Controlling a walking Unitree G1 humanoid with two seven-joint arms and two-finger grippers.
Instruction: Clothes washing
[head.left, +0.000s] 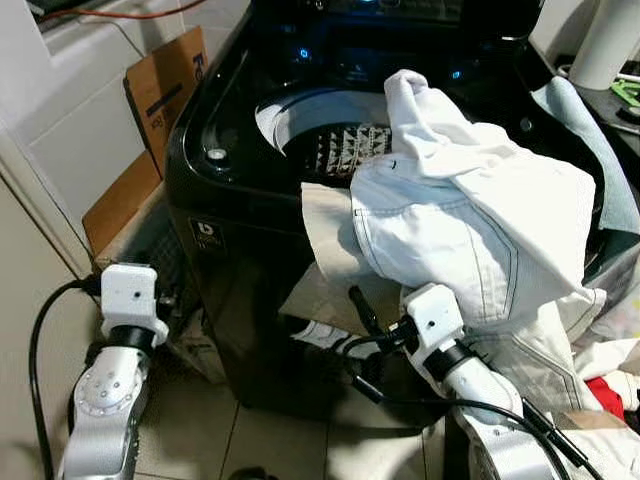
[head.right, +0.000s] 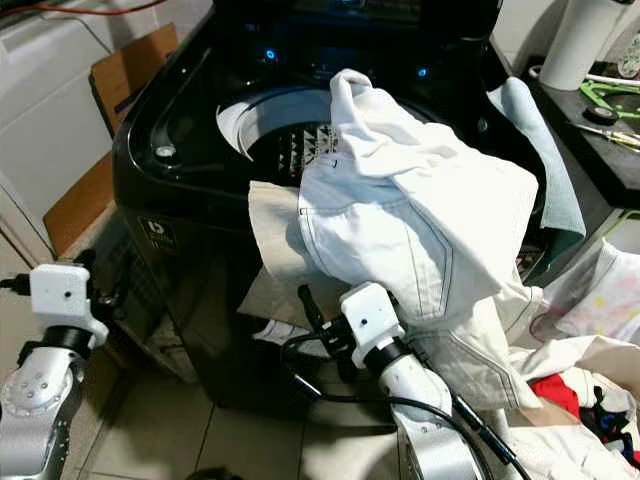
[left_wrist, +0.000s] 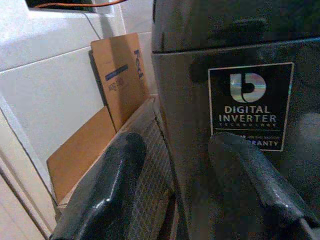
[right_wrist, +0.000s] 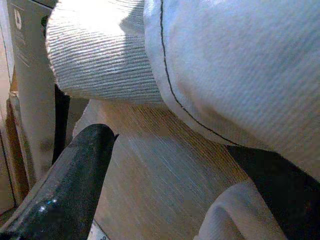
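Note:
A black top-loading washing machine (head.left: 215, 150) stands open, its steel drum (head.left: 330, 145) showing. A white stitched garment (head.left: 460, 220) lies draped over the front right rim and hangs down outside. Under it a beige cloth (head.left: 330, 250) hangs down the machine's front. My right gripper (head.left: 362, 345) is low in front of the machine, just beneath these clothes. It is open, its fingers (right_wrist: 70, 185) pointing at the beige cloth (right_wrist: 165, 160) and holding nothing. My left gripper (left_wrist: 175, 190) is open beside the machine's front left corner, facing the inverter label (left_wrist: 250, 107).
Flattened cardboard (head.left: 165, 90) leans on the white wall left of the machine. A teal towel (head.left: 600, 160) hangs at the machine's right side. More laundry is piled low on the right (head.left: 610, 390). A black cable (head.left: 40, 330) loops in front of a pale door by my left arm.

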